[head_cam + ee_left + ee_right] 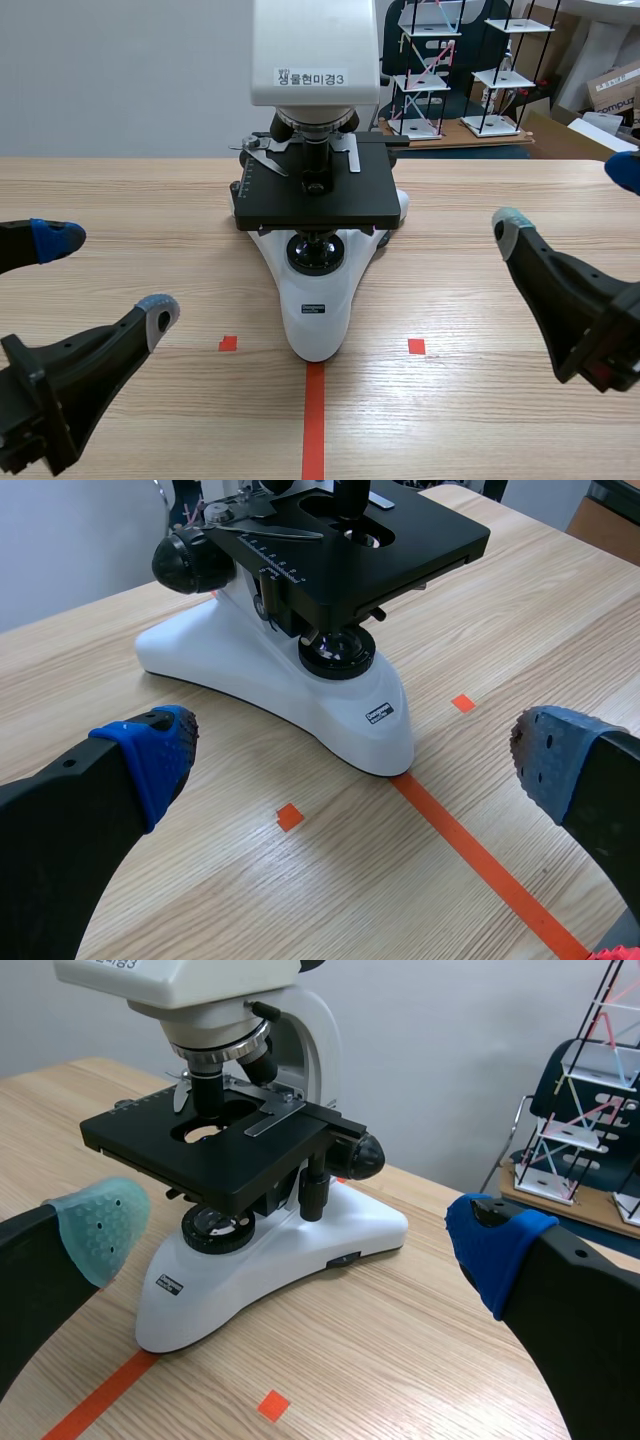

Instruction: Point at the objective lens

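Approach step, no pointing yet. Your left hand (pixel 108 275) and right hand (pixel 567 198) are both wide open, nothing held, low over the counter (pixel 500 420). Objective lens (pixel 210 1092) is ahead of the right hand, above the microscope (pixel 315 310) stage (pixel 225 1160). Next you prob. need to lift one hand and aim a fingertip at the lens w/o bumping the stage.

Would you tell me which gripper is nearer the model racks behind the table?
Right: the right gripper is beside the microscope, before the racks; the left gripper is across the microscope.
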Available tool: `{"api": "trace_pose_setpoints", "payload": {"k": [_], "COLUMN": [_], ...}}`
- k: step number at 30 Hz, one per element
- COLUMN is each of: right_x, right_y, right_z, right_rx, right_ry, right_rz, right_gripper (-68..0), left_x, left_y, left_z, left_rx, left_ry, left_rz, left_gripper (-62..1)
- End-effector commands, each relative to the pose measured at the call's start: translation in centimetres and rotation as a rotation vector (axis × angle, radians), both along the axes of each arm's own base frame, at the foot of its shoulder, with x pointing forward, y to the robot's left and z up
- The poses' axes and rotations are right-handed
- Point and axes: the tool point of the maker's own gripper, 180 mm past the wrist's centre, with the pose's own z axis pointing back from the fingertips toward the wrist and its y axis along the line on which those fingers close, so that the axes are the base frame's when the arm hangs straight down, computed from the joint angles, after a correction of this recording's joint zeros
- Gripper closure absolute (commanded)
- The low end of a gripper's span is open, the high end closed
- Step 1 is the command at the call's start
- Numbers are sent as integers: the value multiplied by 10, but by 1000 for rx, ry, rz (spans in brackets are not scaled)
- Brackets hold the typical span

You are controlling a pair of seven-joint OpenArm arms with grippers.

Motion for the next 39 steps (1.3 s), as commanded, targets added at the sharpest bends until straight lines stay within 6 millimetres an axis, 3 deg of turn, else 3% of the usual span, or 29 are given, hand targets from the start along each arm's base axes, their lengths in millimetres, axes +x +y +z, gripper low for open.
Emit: {"api": "trace_pose_setpoints", "payload": {"k": [1,15,25,32,36,37,39], "right_x": [3,4,4,4,4,4,4], "right_y": [1,0,0,0,0,0,0], "right_z": [7,-11,-12,-12,-12,-12,-13], "right_rx": [3,-61,-64,-64,-64,-66,-69], "right_ry": [-23,57,61,61,61,60,61], "right_rz": [4,-1,-2,-2,-2,-1,-1], "right_gripper": [-679,-679,-679,-679,-679,-679,-679], "left_x": [-1,-1,-2,-5,-2,-1,3], "left_y": [-2,-3,-5,-8,-8,-7,-6], "left_z": [6,5,6,9,13,13,15], "left_rx": [-21,-15,-24,-41,-53,-53,-58], "left_ry": [-12,-13,-16,-19,-42,-45,-58], "left_rz": [-2,-5,-18,-42,-40,-37,-32], "left_gripper": [-623,-623,-622,-255,-83,-46,-32]}}
